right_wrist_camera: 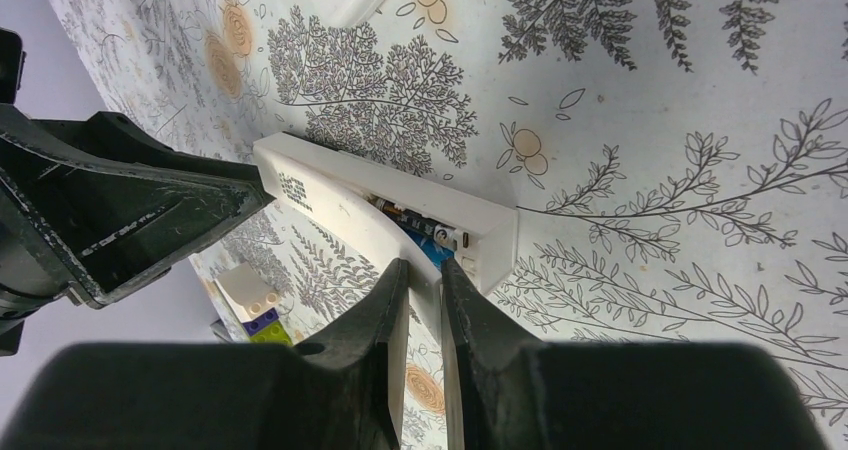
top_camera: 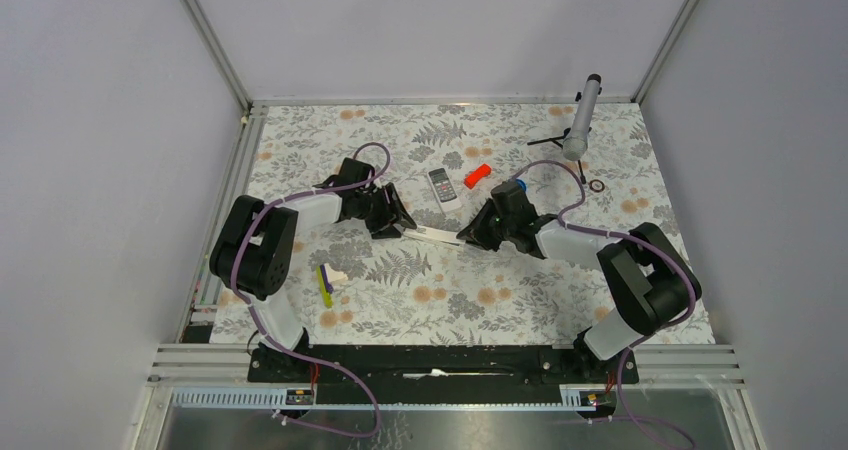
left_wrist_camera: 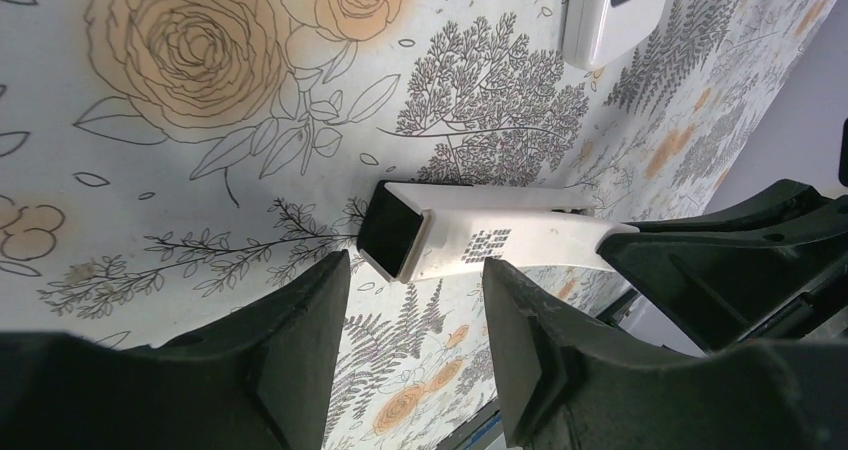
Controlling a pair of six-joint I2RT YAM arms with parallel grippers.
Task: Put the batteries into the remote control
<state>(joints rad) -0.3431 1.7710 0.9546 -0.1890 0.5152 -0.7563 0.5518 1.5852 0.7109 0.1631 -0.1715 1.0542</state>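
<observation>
A long white bar is held just off the floral table between both grippers. Its open compartment shows in the right wrist view with the batteries inside, one blue and one dark. My right gripper is shut on a thin white edge beside that compartment. My left gripper is open, its fingertips on either side of the bar's dark end, with no visible contact. The light-grey remote control lies behind the bar, untouched.
An orange-red cylinder and a blue cap lie behind the right gripper. A grey tube on a small tripod and a ring stand at the back right. Toy bricks lie front left.
</observation>
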